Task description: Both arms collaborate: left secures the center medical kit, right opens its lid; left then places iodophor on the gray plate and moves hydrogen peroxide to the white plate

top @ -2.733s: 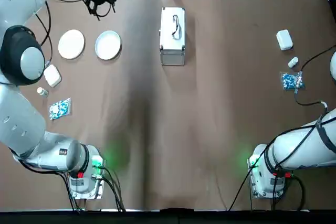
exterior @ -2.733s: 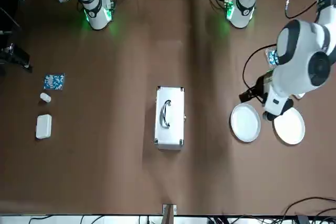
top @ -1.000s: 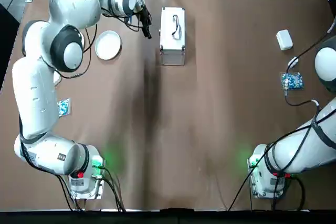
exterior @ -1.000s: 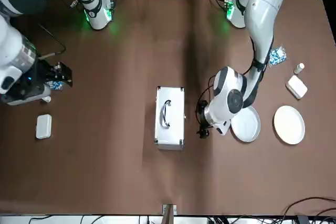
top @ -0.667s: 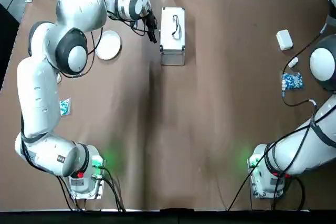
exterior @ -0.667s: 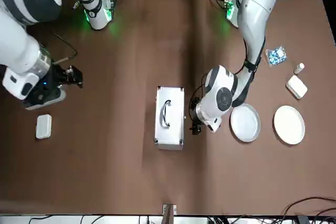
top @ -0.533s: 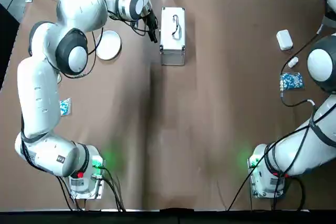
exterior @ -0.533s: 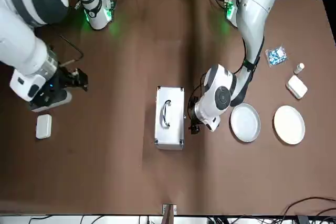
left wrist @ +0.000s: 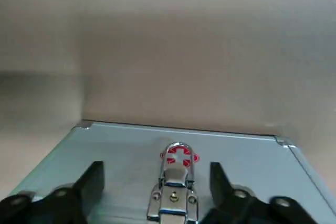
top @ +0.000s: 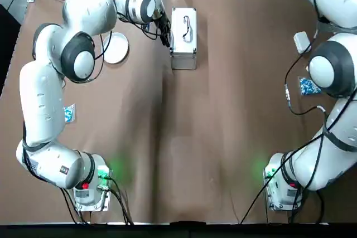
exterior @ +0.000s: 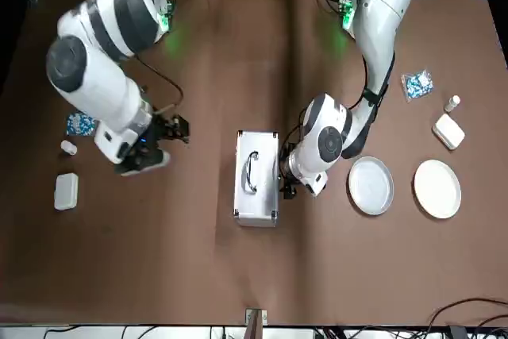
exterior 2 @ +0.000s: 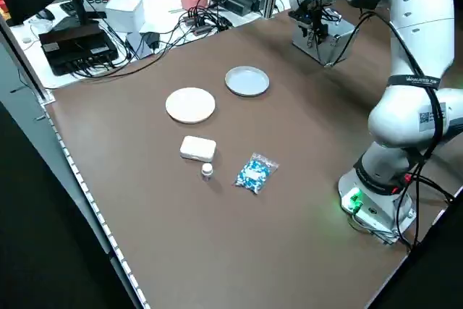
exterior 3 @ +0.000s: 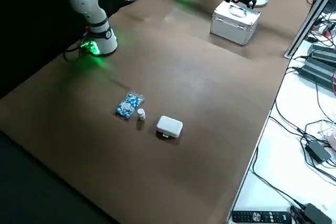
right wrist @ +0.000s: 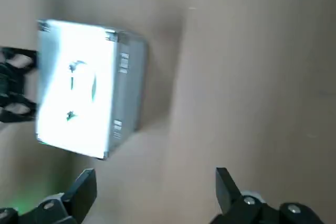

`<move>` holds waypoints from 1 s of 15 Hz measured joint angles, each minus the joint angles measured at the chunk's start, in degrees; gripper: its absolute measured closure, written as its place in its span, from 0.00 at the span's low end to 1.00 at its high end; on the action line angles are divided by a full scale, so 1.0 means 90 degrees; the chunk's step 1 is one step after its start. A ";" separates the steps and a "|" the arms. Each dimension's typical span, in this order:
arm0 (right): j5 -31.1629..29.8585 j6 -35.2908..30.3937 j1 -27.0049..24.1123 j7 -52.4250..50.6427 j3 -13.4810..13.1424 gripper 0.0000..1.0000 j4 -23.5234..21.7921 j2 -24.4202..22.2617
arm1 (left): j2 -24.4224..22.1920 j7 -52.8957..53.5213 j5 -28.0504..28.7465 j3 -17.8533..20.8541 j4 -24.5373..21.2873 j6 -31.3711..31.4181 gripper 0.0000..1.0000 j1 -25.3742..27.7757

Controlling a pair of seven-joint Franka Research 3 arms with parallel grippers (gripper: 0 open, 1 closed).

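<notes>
Top view puts the kit [top: 183, 38] at the far middle of the table [top: 212, 110], its lid [top: 184, 25] down and the grey handle [top: 187, 28] lying on top. The left gripper [top: 165, 33] sits just beside the kit's left side wall, reached in from the side; from the front it shows at the kit's right edge [exterior: 286, 185]. Its wrist camera shows both fingers [left wrist: 89, 184] spread wide, with the kit's metal latch [left wrist: 176, 184] in line between them and nothing gripped.

The right gripper [exterior: 176, 129] hangs in the air off to the kit's right, well apart from it. Its wrist view shows the fingers [right wrist: 81, 190] parted and empty, the closed kit [right wrist: 86, 87] lying farther off.

The gray plate [exterior: 371, 186] lies near the kit on the left arm's side, and the white plate [exterior: 436, 189] just beyond it, apart from each other. Both are bare.

On each side of the table lie a small white case [exterior: 65, 191], a little vial [exterior: 68, 148] and a blue packet [exterior: 80, 124]. The iodophor and peroxide are nowhere to be seen with the kit shut
</notes>
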 joint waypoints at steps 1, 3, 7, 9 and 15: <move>0.0305 0.0189 0.0021 0.0003 -0.0001 0.00 0.0000 0.0114 | 0.0001 -0.0011 0.0000 0.0000 0.0000 0.0006 0.15 -0.0015; 0.0745 0.0401 0.0066 0.0003 -0.0001 0.00 -0.0002 0.0313 | 0.0004 -0.0104 0.0000 0.0007 -0.0001 0.0033 0.19 -0.0035; 0.1337 0.1235 0.0374 0.0003 0.0003 0.00 -0.0008 0.0732 | 0.0017 -0.0163 0.0000 0.0047 0.0000 0.0142 0.55 -0.0030; 0.1383 0.1643 0.0604 0.0028 0.0005 0.00 -0.0013 0.0982 | 0.0026 -0.0200 0.0001 0.0056 0.0007 0.0204 0.61 -0.0035; 0.1811 0.2657 0.0886 0.0037 -0.0007 0.17 -0.0008 0.1478 | 0.0032 -0.0321 0.0001 0.0065 0.0013 0.0235 0.70 -0.0034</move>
